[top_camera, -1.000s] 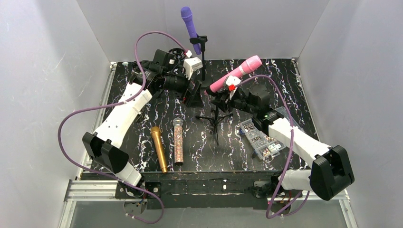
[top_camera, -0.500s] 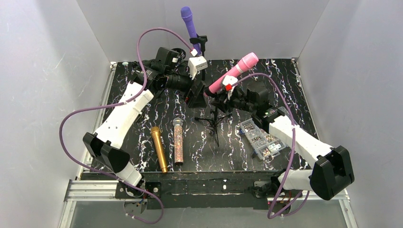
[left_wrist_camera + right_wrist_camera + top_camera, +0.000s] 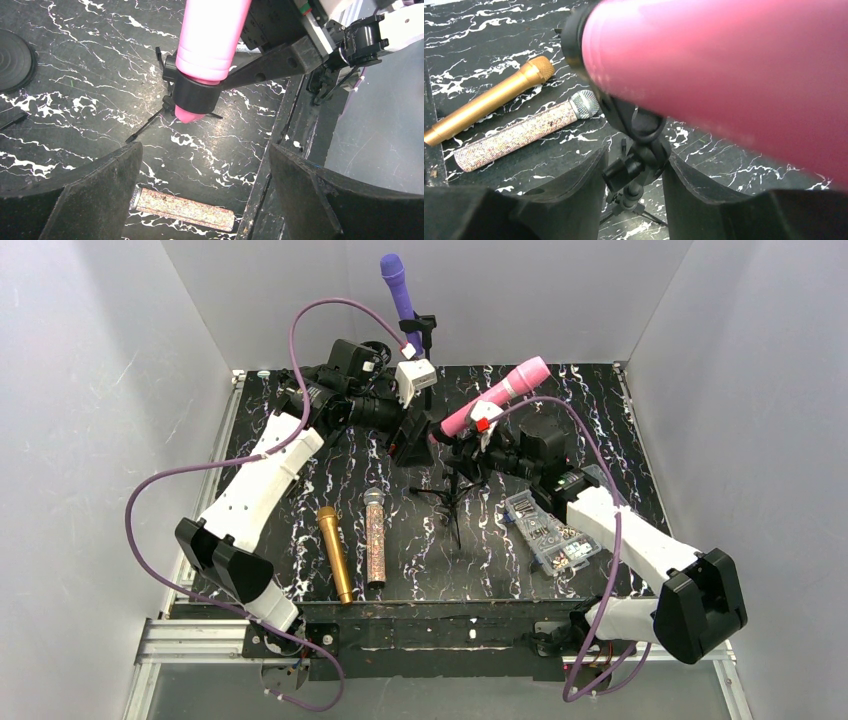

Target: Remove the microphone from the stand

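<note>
A pink microphone (image 3: 495, 397) sits tilted in the black clip (image 3: 195, 95) of a small tripod stand (image 3: 455, 490) at mid-table. My right gripper (image 3: 478, 448) comes in from the right, and in the right wrist view its jaws (image 3: 634, 157) are shut on the stand's swivel joint (image 3: 636, 170) just under the clip. My left gripper (image 3: 412, 440) hangs wide open just left of the microphone's lower end. In the left wrist view the pink body (image 3: 212, 35) and its butt end show ahead of the fingers (image 3: 95, 190), which touch nothing.
A purple microphone (image 3: 400, 290) stands in a second stand (image 3: 427, 350) at the back. A gold microphone (image 3: 334, 552) and a glitter one (image 3: 375, 537) lie front left. A clear box of small parts (image 3: 550, 532) sits under the right arm.
The left gripper has moved right, closer to the pink microphone's lower end. The right gripper has stayed on the stand's joint, and the microphone has rocked slightly.
</note>
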